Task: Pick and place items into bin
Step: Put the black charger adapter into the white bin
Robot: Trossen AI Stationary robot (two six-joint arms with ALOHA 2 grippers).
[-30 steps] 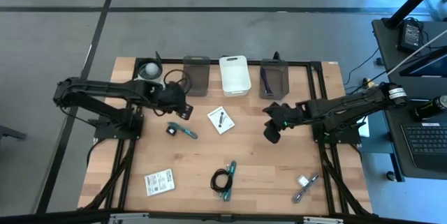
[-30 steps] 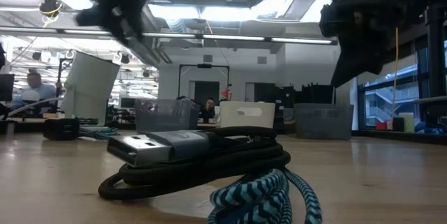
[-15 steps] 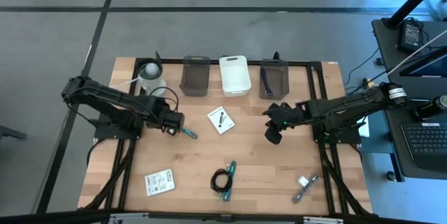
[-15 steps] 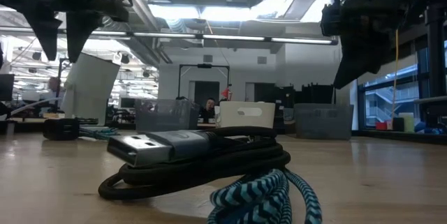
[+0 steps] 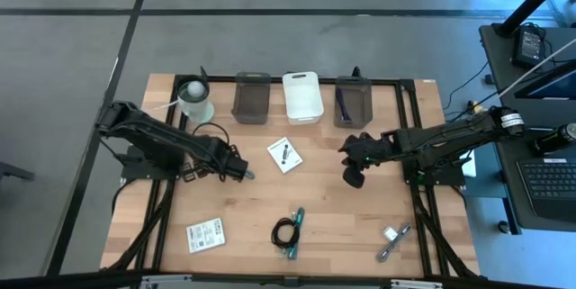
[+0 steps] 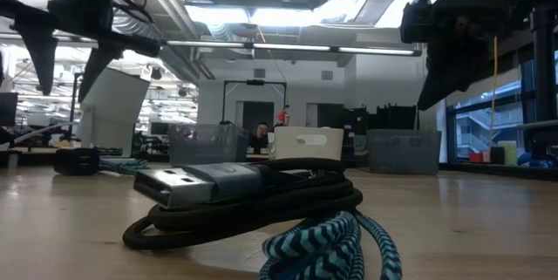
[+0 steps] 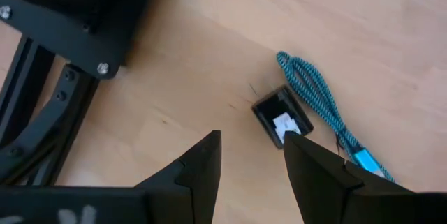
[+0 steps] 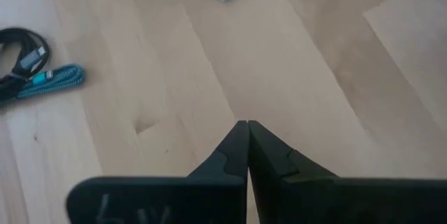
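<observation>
The small black cube (image 7: pixel 283 118) lies on the bench (image 5: pixel 324 203) beside a teal braided cable (image 7: pixel 316 98), just ahead of my left gripper (image 7: pixel 253 155), which has swung down from the cup at 11 o'clock, fingers apart, ready to grasp. My right gripper (image 8: pixel 247 140) hovers pinched closed at 3 o'clock. No writing is legible.

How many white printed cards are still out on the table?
2: one white card mid-table, in front of the white bin; another near the front-left corner. None looks hidden.
</observation>
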